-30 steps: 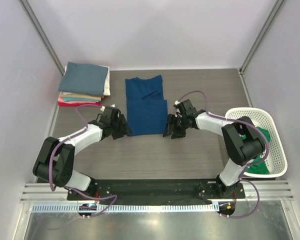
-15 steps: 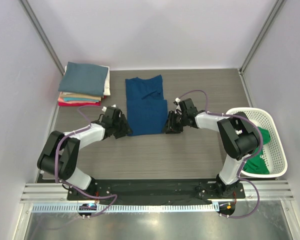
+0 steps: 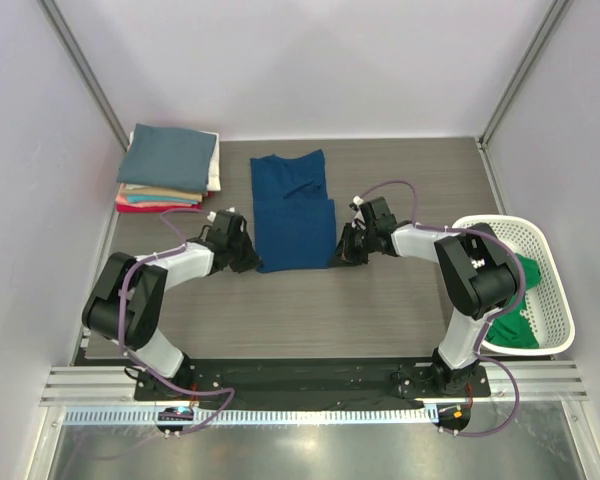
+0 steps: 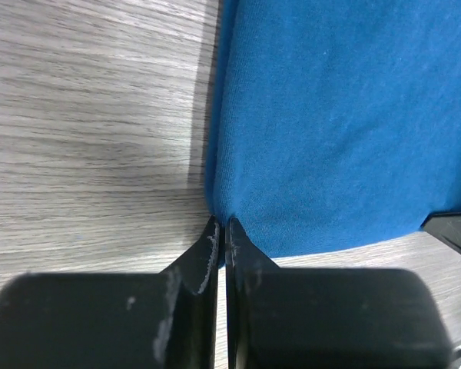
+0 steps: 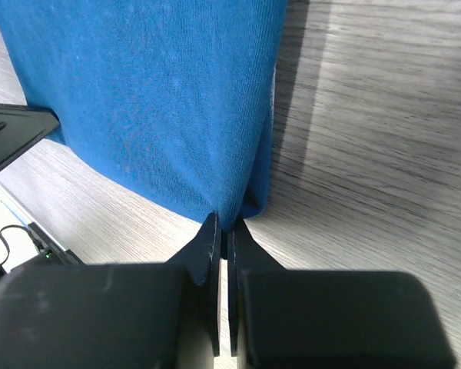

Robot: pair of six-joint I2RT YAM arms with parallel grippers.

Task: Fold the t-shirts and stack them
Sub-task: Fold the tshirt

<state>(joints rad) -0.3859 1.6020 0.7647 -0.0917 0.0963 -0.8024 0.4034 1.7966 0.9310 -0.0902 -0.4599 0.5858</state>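
Several tees already sit in a folded stack (image 3: 168, 160) at 10 o'clock on the counter (image 3: 380, 310), slate-blue on top. A green t-shirt (image 3: 518, 332) lies bunched and unfolded in the basket (image 3: 495, 224) at 4 o'clock. So the job looks well past half done, with 1 tee mid-fold and at least 1 left.

The blue t-shirt (image 3: 292, 215) lies flat at the counter's centre. It forms a narrow strip running from 12 to 6 o'clock, sides turned in, smooth, with a faint crosswise step halfway along.

The left pincer (image 4: 221, 224) is closed tight on its 7 o'clock corner, and the right pincer (image 5: 223, 227) nips the 5 o'clock corner. The end fold and the stacking appear still to come.
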